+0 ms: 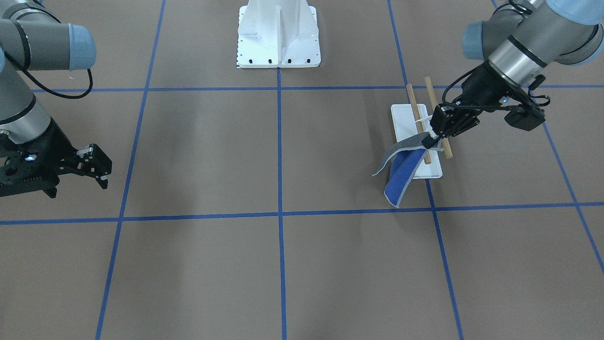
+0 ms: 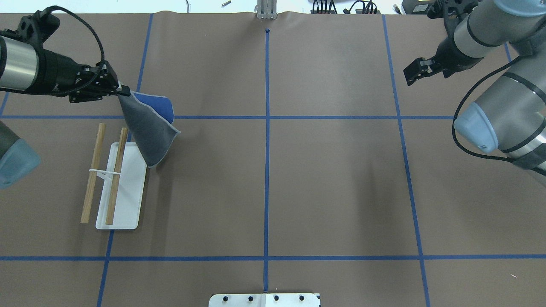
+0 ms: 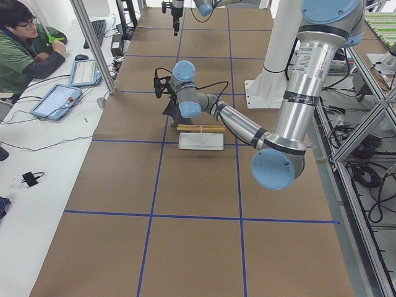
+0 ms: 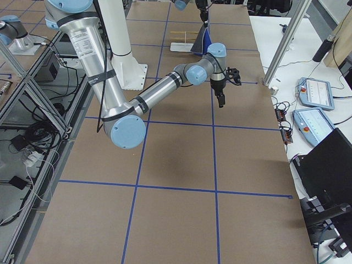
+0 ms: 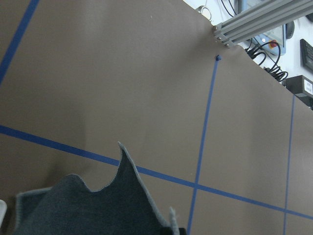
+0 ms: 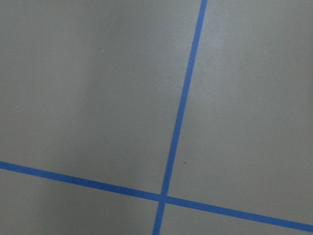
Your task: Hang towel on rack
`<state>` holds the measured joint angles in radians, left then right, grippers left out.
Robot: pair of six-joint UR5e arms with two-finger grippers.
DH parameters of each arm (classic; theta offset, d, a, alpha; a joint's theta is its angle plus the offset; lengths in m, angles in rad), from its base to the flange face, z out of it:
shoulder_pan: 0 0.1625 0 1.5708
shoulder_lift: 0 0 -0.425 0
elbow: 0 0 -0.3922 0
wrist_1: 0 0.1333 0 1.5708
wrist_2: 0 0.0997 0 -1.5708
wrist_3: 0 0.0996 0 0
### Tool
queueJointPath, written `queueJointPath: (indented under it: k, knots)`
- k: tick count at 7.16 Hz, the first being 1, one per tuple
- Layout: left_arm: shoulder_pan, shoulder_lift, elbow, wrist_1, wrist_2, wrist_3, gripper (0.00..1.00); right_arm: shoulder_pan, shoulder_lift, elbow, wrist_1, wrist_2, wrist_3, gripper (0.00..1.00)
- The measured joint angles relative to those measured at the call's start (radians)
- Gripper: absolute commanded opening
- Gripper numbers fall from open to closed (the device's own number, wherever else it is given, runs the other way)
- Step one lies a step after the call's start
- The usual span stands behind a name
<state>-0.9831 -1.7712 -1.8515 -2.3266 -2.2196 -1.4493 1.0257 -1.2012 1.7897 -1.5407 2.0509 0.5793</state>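
My left gripper is shut on one corner of the towel. The towel hangs from it, its dark grey side showing from overhead and its bright blue side showing in the front view. The rack has two wooden dowels on a white base plate. The left gripper hovers over the dowels' ends on the operators' side. The towel hangs beside that end of the rack. I cannot tell whether it touches a dowel. The left wrist view shows grey cloth. My right gripper is open, empty and far off.
The large white bolted pedestal stands at the robot's side of the table, in the middle. Blue tape lines mark a grid on the brown table cover. An operator sits at a side desk with tablets.
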Motion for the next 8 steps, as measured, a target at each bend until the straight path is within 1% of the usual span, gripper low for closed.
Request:
queueJointPath:
  k: [2,4,6,8]
  knots:
    - [-0.007,0.121,-0.074,-0.004,-0.016,0.039,0.0,0.01,-0.028,-0.002,0.003,-0.001,-0.032,1.0]
    - [-0.008,0.211,-0.148,-0.008,-0.051,0.045,0.0,0.011,-0.044,-0.002,0.009,-0.004,-0.036,1.0]
    - [-0.01,0.271,-0.153,-0.037,-0.089,0.099,0.0,0.012,-0.052,-0.002,0.011,-0.006,-0.036,1.0]
    - [-0.049,0.327,-0.099,-0.073,-0.116,0.232,0.0,0.018,-0.067,-0.002,0.011,-0.007,-0.038,1.0]
